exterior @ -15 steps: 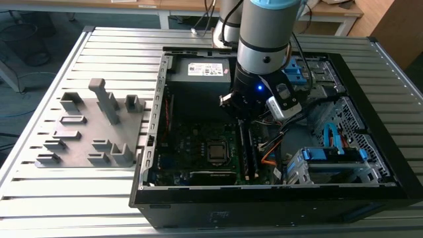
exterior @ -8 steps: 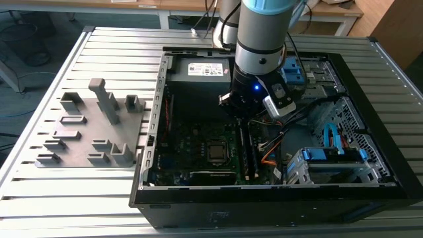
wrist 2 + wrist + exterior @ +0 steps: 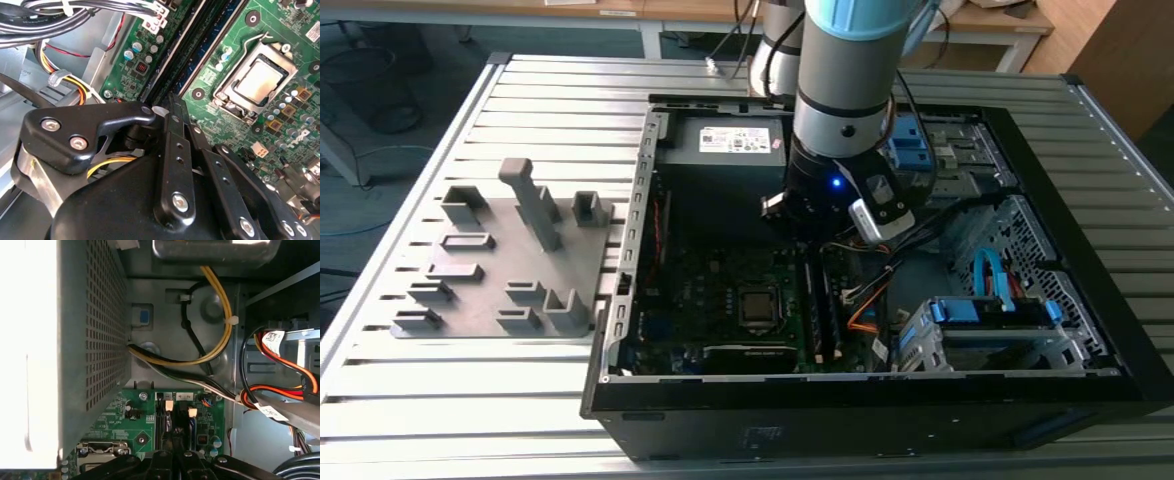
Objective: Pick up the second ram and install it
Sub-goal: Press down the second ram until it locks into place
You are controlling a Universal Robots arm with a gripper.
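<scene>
The arm reaches down into the open computer case (image 3: pixel 881 390), which lies on its side on the slatted desk (image 3: pixel 454 400), and the hand (image 3: pixel 817 222) sits low over the memory slots (image 3: pixel 817 310) of the green motherboard (image 3: pixel 707 300), just beside the processor socket (image 3: pixel 758 308). In the second wrist view the hand (image 3: pixel 172 107) has its fingers (image 3: pixel 176 145) drawn close together, edge-on and in line with the long dark slots (image 3: pixel 200 45); whether they clamp the second ram cannot be told, since no stick is plainly visible between them. The second ram itself cannot be picked out with certainty; a dark strip in the slots may be a seated stick. The grey holder block (image 3: pixel 507 255) stands on the desk at the exterior view's left, well apart from the case, with no stick showing in it. The alignment suggests work at the slot stage of installation.
</scene>
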